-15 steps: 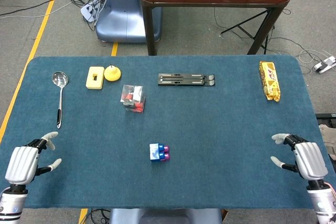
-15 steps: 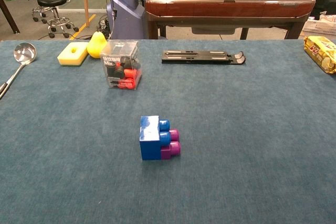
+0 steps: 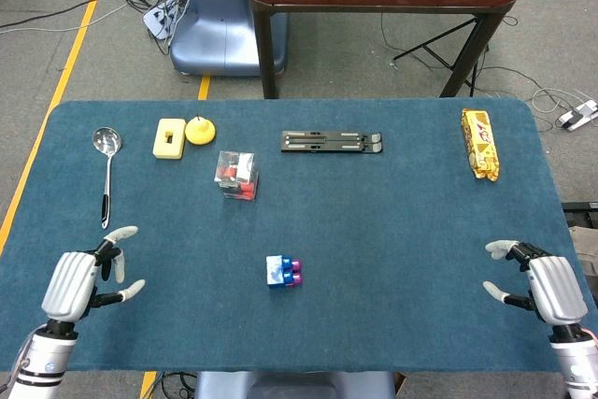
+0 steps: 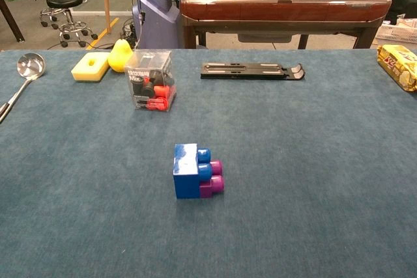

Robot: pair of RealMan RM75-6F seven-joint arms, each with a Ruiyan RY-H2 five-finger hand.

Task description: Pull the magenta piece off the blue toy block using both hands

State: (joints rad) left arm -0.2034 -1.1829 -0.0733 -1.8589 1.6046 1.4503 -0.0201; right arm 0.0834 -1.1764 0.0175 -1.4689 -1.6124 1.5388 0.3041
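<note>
Blue cloth holds the blue toy block [image 3: 277, 270] with its magenta piece [image 3: 293, 275] mid-frame, and my empty, spread left hand [image 3: 79, 279] and right hand [image 3: 540, 284] might knock it over, I think, reaching in from both lower corners.

Blue toy block [image 3: 277, 271] with magenta piece [image 3: 293, 274] sits mid-near on the surface [image 3: 392, 231], bare cloth on all sides. Left hand [image 3: 79, 279] near-left, right hand [image 3: 542, 285] near-right, both well apart from the block; nothing stands between either hand and it. Obstacles all farther back: clear box of markers [image 3: 236, 175] behind and slightly left of the block, spoon [image 3: 106, 170], yellow sponge [image 3: 169, 138], yellow pear [image 3: 200, 130], black stand [image 3: 332, 142], snack pack [image 3: 478, 143] far right.
</note>
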